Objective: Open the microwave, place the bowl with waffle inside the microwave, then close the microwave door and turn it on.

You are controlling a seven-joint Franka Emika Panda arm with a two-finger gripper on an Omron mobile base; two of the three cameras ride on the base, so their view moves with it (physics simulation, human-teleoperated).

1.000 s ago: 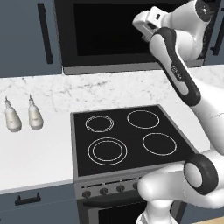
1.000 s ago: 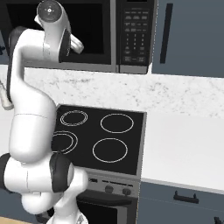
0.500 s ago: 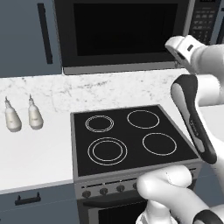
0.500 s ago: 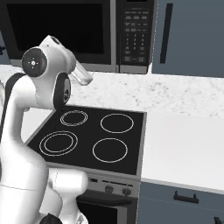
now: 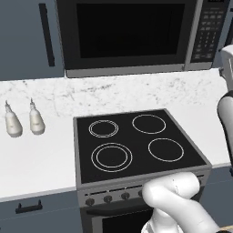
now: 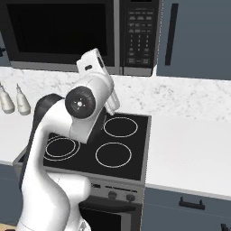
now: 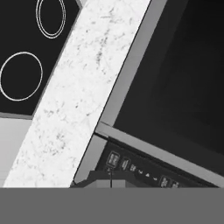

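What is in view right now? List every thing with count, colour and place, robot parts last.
microwave: one, black with grey trim, above the counter, door shut.
keypad: one, dark buttons, right side of the microwave.
stove: one, black top with four white burner rings, set in the counter.
stove knobs: a row, dark, on the grey front panel.
counter: one, white marbled, both sides of the stove.
bottles: two, off-white, on the counter left of the stove.
cabinets: blue-grey, dark handles, beside the microwave and below the counter.
arm: one, white with dark joints, bent over the stove.
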